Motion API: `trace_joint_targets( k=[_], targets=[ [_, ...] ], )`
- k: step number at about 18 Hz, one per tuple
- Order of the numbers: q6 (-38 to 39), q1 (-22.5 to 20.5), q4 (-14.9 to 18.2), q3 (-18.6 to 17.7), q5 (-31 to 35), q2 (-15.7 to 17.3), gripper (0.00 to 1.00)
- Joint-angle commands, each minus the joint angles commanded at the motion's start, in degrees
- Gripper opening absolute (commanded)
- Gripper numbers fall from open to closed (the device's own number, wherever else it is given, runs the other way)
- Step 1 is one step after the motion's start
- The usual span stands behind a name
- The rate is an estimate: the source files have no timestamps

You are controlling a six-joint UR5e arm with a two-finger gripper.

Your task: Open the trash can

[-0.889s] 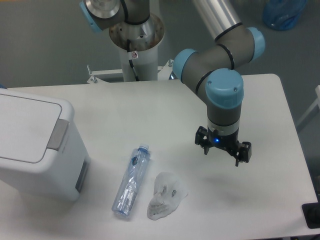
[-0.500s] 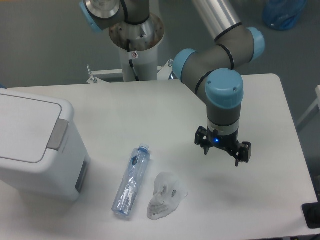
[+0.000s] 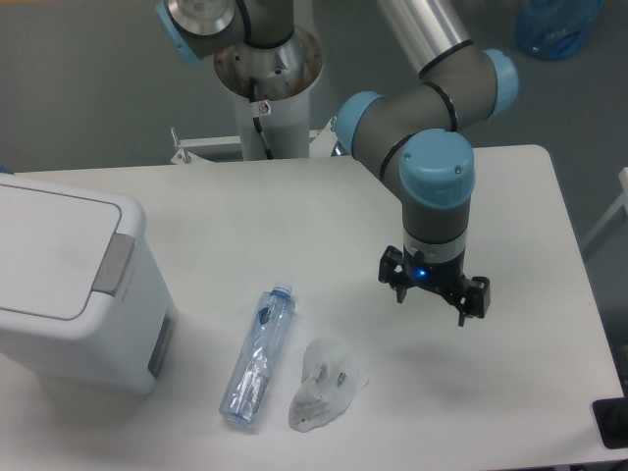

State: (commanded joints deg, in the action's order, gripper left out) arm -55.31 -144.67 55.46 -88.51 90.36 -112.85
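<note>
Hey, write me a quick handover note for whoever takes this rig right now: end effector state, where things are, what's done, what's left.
End effector: open, empty, hanging above the table right of centre.
Trash can: at the table's left edge, flat lid shut, grey button on its right rim, far from the end effector.
Also on the table: a crushed clear bottle and a crumpled piece of clear plastic, lying between can and end effector.
Done: nothing yet; can untouched.
Left: cross to the can, likely over the bottle, press the button so the lid opens.
</note>
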Motion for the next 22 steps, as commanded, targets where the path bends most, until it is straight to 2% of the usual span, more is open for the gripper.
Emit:
trace_joint_targets(
  k=[5,11,17,22],
  targets=[
    [17.2,0.4,-0.4,1.2,-10.3,1.8,1.0],
    [24.4,3.8,-0.5,1.3,-16.5,5.4,1.0],
    [34.2,7.2,-0.6,1.6,-27.1,10.1,1.0],
    [35.9,11.5,-0.6,0.3,-27.6,12.4,1.0]
  ],
)
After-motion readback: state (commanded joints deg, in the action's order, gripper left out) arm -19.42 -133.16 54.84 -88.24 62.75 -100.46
